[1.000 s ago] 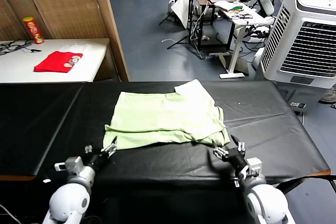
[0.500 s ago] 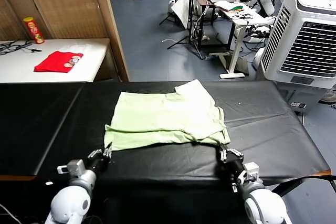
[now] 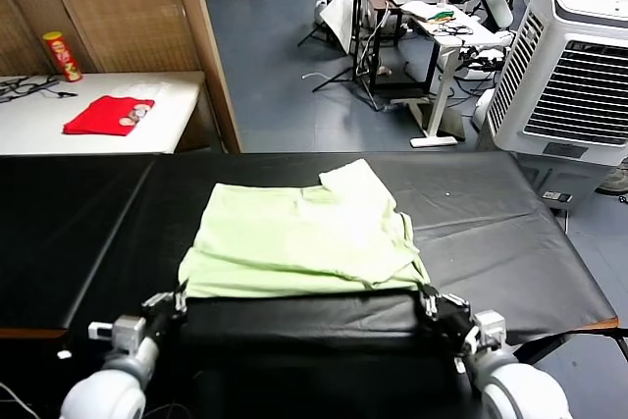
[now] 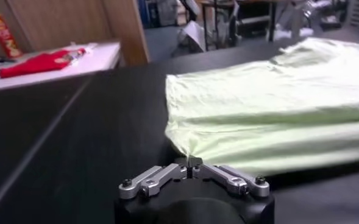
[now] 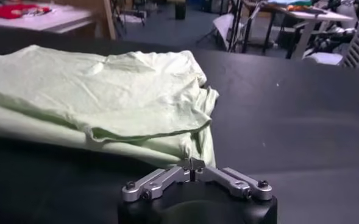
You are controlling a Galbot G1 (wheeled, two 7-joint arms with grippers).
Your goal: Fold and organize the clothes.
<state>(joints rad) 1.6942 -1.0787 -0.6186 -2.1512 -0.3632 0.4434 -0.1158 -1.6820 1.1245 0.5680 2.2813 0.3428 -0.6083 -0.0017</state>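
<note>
Even, bright indoor light fills the head view, with no hard shadows; the black tabletop (image 3: 510,213) shows a soft sheen toward its far edge. The pale shirt (image 3: 304,237) reads clearly and casts only a thin shadow along its near hem. In both wrist views the near tool bodies are dark and slightly soft, the shirt's near hem is soft, and the background room is blurred.

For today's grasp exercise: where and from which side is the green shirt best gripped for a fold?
By its two near corners, from the robot's side. The shirt lies flat with its near hem straight across; the left gripper and right gripper already pinch those corners.
</note>
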